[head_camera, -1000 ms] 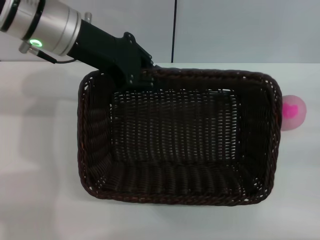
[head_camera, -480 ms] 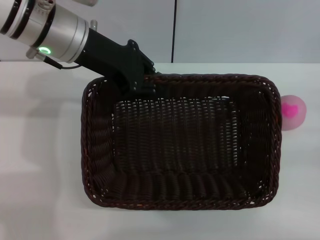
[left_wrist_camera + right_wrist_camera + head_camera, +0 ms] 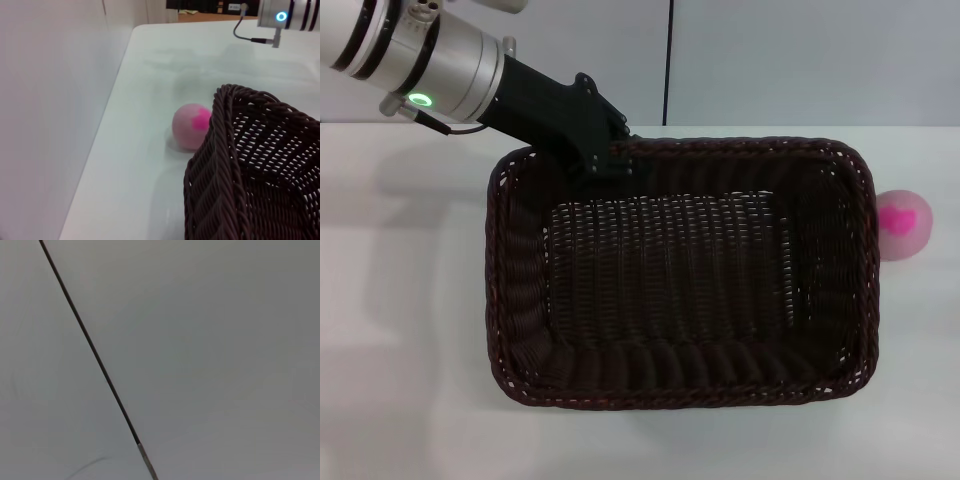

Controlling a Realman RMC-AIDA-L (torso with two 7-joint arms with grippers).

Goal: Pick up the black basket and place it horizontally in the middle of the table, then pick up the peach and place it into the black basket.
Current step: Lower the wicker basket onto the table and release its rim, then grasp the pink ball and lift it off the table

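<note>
The black basket [image 3: 680, 270] fills the middle of the white table [image 3: 400, 350], its long side running left to right. My left gripper [image 3: 608, 160] reaches in from the far left and is shut on the basket's far rim near the left corner. The peach [image 3: 905, 225], pale pink with a magenta patch, rests on the table just outside the basket's right end, partly hidden by the rim. The left wrist view shows the peach [image 3: 192, 126] close beside the basket's woven corner [image 3: 235, 160]. My right gripper is out of view.
A pale wall with a dark vertical seam [image 3: 668, 60] rises behind the table's far edge. A silver arm segment with a blue light [image 3: 285, 15] hangs over the table in the left wrist view. The right wrist view holds only wall.
The basket has turned slightly and now lies squarer to the table's edge. The left arm shifted a little to the right with the rim in its grip. The peach stayed put.
</note>
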